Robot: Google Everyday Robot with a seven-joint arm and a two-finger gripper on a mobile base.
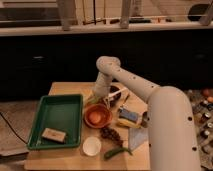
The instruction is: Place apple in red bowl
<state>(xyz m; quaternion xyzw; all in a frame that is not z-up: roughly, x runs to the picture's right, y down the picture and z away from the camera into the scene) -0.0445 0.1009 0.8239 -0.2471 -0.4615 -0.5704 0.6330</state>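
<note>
The red bowl (98, 116) sits on the wooden table just right of the green tray. The apple (95, 117), small and orange-yellow, lies inside the bowl. My gripper (98, 99) is at the end of the white arm, which reaches down from the right. It hangs just above the bowl's far rim, close to the apple but apart from it.
A green tray (56, 118) holding a tan block (53, 134) lies at the left. A white cup (91, 146), a green pepper (117, 151), dark grapes (111, 134) and a blue sponge (129, 115) surround the bowl. My arm's bulky link (170, 130) covers the table's right side.
</note>
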